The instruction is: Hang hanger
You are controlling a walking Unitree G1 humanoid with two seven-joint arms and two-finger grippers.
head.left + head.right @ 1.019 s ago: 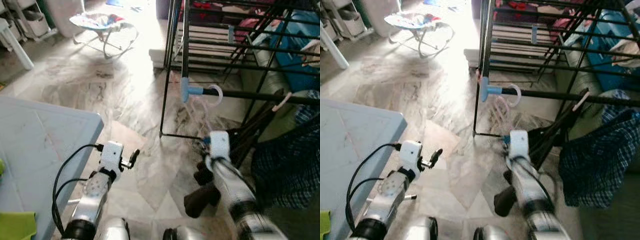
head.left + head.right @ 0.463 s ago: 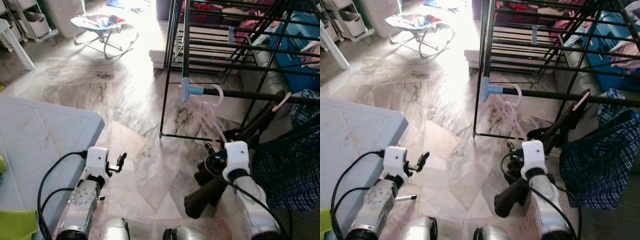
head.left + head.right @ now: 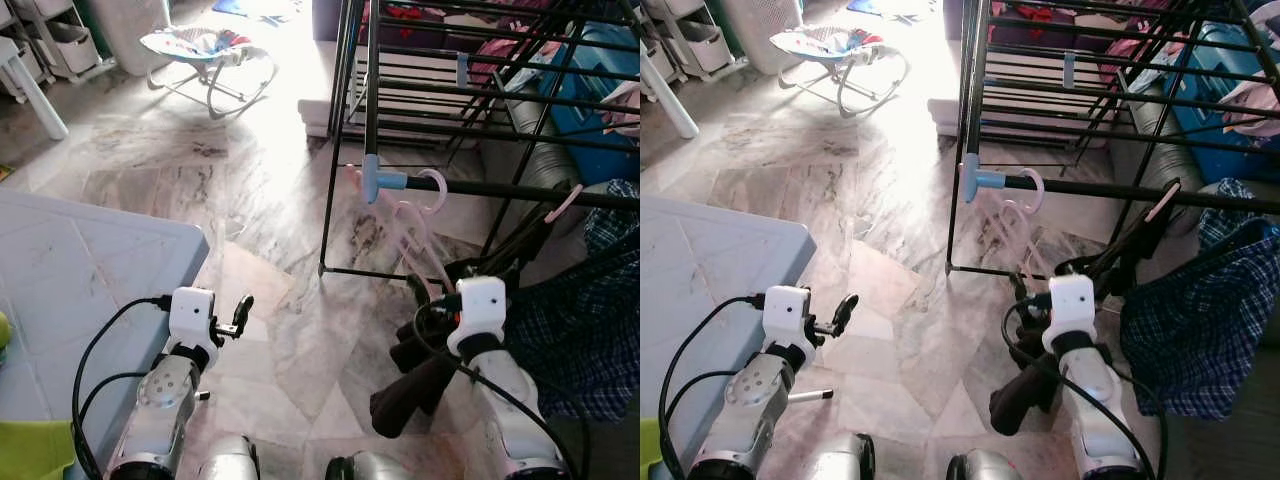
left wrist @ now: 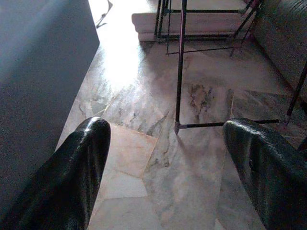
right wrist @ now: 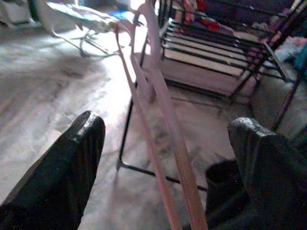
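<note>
**Pink hanger hooked on the drying rack rail**

Marble floor point(image 3: 250, 200) with grey veining spreads across the room, brightly lit in the middle.

Right end effector point(image 5: 163, 158) sits low beside the foot of the black drying rack point(image 3: 370, 90), its two black fingers point(image 5: 72, 167) spread wide apart with nothing clamped. Between them, seen from the wrist, the thin pink arms of the hanger point(image 3: 415, 235) run upward, just ahead of the fingers; whether the fingers touch it cannot be told. The hanger's hook loops over the rack's horizontal black rail, right next to a blue joint point(image 3: 378, 180), and its body hangs down tilted toward the right end effector. Dark socks or cloth point(image 3: 410, 385) lie on the floor just beside the right arm, and a blue checked garment point(image 3: 580, 330) hangs farther to the right.

Left end effector point(image 4: 165, 163) is held out near the corner of the pale blue desk point(image 3: 80, 270), fingers point(image 4: 72, 177) also wide apart and empty, pointing at the floor and the rack's lower bar.

Farther back, a baby bouncer point(image 3: 205, 50) stands on the floor, well apart from the rack.
</note>
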